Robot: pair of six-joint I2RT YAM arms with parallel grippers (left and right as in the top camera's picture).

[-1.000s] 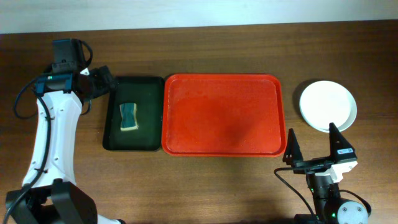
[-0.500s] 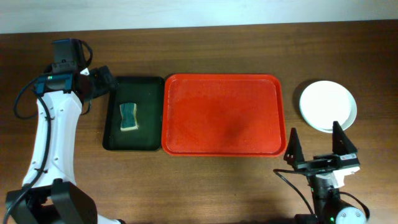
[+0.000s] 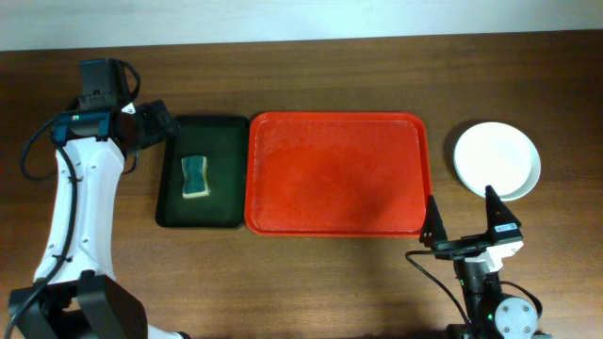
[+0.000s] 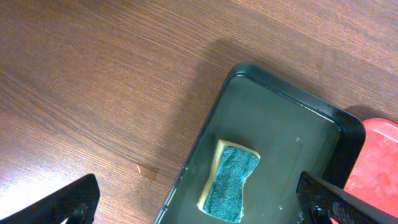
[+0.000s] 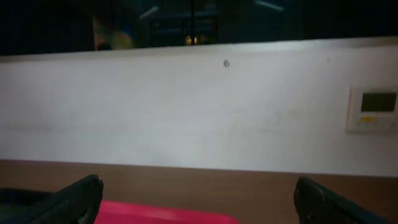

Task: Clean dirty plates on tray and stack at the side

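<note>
Left fingers [image 4: 68,202] hang spread wide by the black tray [image 3: 203,120], which holds a blue-and-yellow sponge [image 3: 195,176]. The red tray [image 3: 334,116] sits just beside it. Right fingers [image 3: 504,215], also spread, grip nothing. The plates [image 3: 497,160] are stacked on the bench [image 3: 330,75], right of the red tray (wall panel [image 5: 373,109] lettering too blurred to read).

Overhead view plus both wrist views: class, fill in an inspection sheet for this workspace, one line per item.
Surface: brown wooden table, with nothing spilled that can be seen.
Job's things: red tray is bare. The plates are stacked to its right, white on top, count unclear.
Clutter: black tray left of the red one, holding a sponge.
Grippers: left gripper is open at the black tray's far left corner. The right gripper is open near the red tray's near right corner. Both are empty.
Cables: black cable loops beside the left arm.
Surroundings: white wall with a control panel.
</note>
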